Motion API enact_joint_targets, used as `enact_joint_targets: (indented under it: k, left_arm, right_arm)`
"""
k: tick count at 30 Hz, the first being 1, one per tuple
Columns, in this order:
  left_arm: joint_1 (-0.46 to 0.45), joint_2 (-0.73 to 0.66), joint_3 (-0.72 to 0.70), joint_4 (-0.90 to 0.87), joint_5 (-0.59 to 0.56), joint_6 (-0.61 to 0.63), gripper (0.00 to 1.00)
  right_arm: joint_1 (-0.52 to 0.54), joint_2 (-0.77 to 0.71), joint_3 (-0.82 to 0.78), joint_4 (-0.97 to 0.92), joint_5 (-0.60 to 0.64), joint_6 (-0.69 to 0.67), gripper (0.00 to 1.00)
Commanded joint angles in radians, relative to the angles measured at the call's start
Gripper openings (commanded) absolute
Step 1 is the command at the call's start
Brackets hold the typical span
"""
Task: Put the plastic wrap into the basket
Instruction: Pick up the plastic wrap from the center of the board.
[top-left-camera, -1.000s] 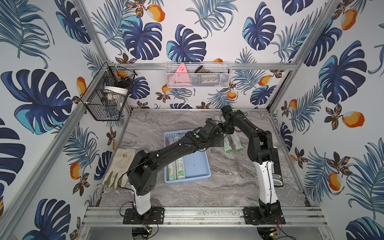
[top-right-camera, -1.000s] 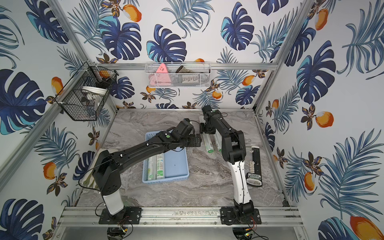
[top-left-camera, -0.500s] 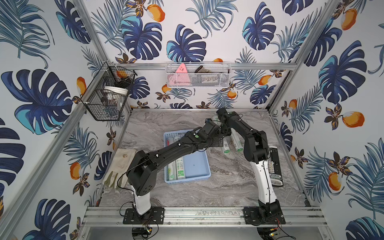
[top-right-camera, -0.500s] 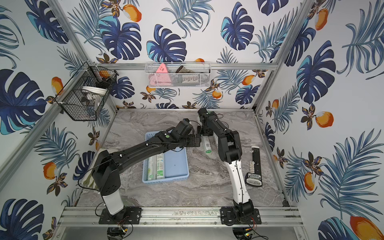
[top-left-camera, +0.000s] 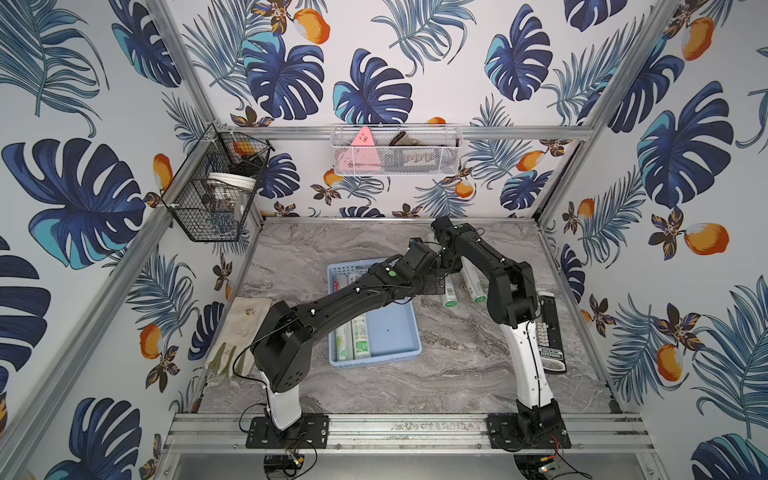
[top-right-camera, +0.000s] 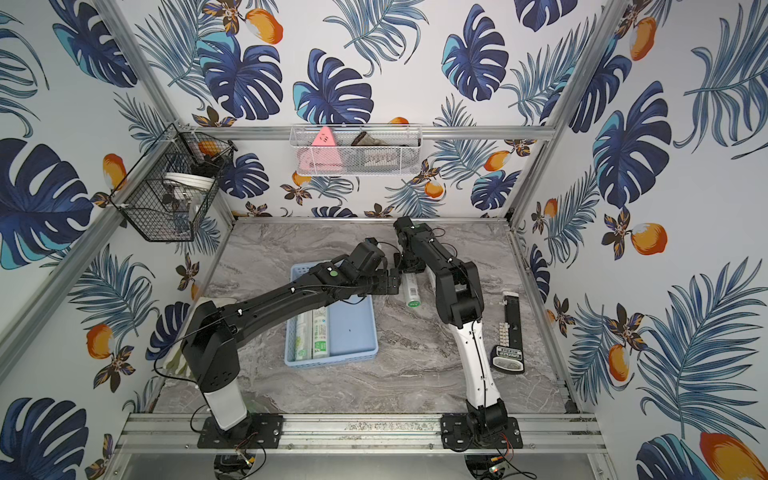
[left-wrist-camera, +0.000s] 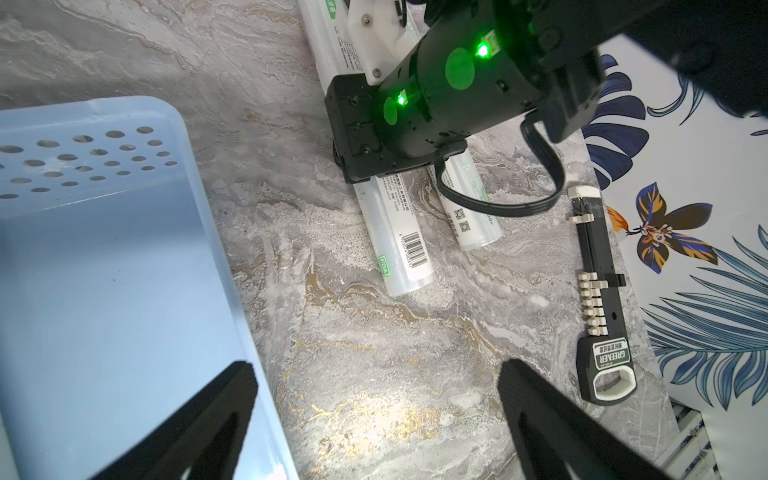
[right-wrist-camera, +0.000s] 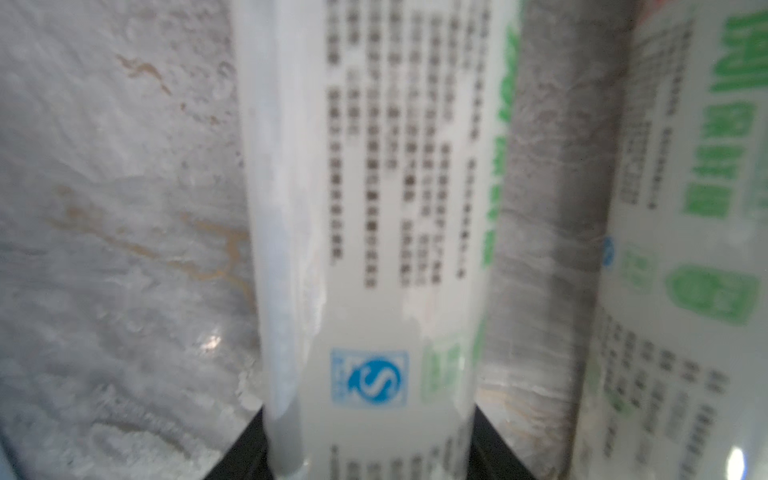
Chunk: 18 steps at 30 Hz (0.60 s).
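Plastic wrap roll (left-wrist-camera: 395, 232) lies on the bench (left-wrist-camera: 374, 332), just beside a second roll (left-wrist-camera: 469, 208), with the right gripper (right-wrist-camera: 368, 453) clamped around it! Left gripper (left-wrist-camera: 376, 365) gapes wide across the basket (left-wrist-camera: 124, 108) rim, right in the carry path. Lift now and the arms may clash, or the slick wrapper could slip.

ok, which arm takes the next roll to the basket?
Right. The right claw is shut on a roll lying on the table, beside a second roll. The left claw hovers open and empty at the basket edge.
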Motion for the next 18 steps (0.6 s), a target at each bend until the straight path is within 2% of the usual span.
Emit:
enact_joint_targets:
  k: [1,13,18]
  left_arm:
    - [0.003,-0.018,-0.011,0.005,-0.018,0.002,0.99]
    - [0.02,-0.134,-0.101,0.026,-0.078,-0.002,0.99]
    - [0.031,-0.174,-0.131,0.026,-0.085,0.0,0.99]
  right_arm:
    - [0.004,-0.068,-0.023,0.009,-0.02,0.027,0.38]
    - [0.033,-0.377,-0.289,0.127,-0.108,0.1,0.37]
    - [0.059,-0.479,-0.353,0.147,-0.149,0.134,0.37]
